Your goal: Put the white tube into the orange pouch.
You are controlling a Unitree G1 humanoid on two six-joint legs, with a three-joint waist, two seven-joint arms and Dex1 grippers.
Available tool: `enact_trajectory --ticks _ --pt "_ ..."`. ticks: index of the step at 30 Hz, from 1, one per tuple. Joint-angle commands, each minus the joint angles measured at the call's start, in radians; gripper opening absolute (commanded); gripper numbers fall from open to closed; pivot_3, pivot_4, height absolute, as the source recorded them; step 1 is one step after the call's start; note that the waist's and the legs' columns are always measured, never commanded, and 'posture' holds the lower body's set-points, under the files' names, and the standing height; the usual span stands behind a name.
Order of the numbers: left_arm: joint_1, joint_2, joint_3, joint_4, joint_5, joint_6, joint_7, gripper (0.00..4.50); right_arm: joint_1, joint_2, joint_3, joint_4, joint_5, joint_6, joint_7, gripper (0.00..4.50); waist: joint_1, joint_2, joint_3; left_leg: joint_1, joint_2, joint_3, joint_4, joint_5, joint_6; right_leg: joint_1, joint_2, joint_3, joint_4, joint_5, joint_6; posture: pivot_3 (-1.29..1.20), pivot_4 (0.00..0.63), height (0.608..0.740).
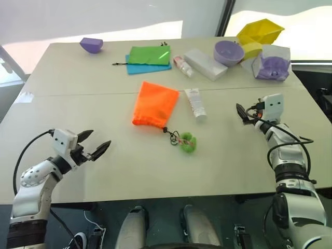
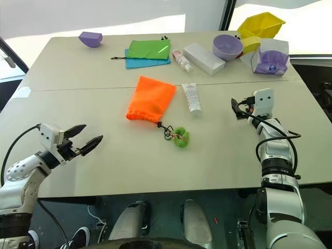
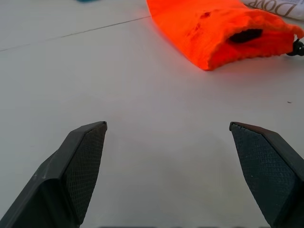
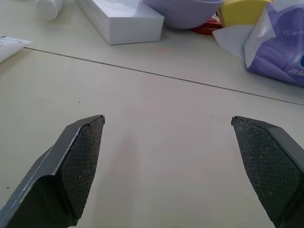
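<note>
White tube (image 1: 196,103) and orange pouch (image 1: 154,104) are lying side by side mid-surface, between two empty, wide-open end effectors.

The tube is lying just right of the pouch, well apart from the right end effector (image 1: 243,115) and farther from the left end effector (image 1: 93,144). The pouch's cord is trailing to a green ball (image 1: 187,142). Farther back a white box (image 1: 205,64), small bottle (image 1: 183,66), purple bowl (image 1: 229,52), yellow bin (image 1: 260,31) and green pouch (image 1: 150,55) are sitting; nothing is blocking either approach. Both arms are reaching roughly level over the surface (image 1: 78,78).
</note>
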Motion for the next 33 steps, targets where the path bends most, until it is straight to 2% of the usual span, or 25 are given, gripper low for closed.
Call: enact_trajectory --ticks 1,14,28,33 --pt "-0.012 0.009 0.018 -0.015 0.01 -0.038 0.007 4.43 -0.023 -0.021 -0.014 0.02 -0.001 -0.04 -0.002 4.46 0.0 0.0 0.0 0.0 0.0 0.0 0.0 0.0 0.0 0.0 0.0 0.0 0.0 0.0 0.0 0.0 0.15 0.74" --pt "-0.098 0.025 0.003 0.063 0.05 -0.075 0.0 4.43 -0.049 -0.031 -0.01 0.184 -0.01 -0.149 0.013 4.46 -0.002 0.0 0.0 0.001 -0.001 0.001 0.001 0.0 0.0 0.001 0.001 0.0 0.0 0.001 0.0 0.0 0.15 0.74" --pt "-0.113 -0.002 -0.005 0.064 0.054 -0.126 0.01 4.43 -0.025 -0.019 0.002 0.111 -0.009 -0.143 0.019 4.46 -0.001 0.0 0.0 0.001 0.0 0.002 0.001 0.0 0.0 0.001 0.001 0.0 0.001 0.001 0.0 0.0 0.15 0.74" --pt "-0.163 -0.019 -0.015 0.084 0.085 -0.172 0.049 4.43 0.024 -0.009 0.03 -0.013 0.016 -0.118 0.111 4.46 0.0 0.0 0.0 0.001 0.0 0.001 0.002 0.0 0.0 0.001 0.001 0.0 0.001 0.001 0.0 0.0 0.15 0.74"
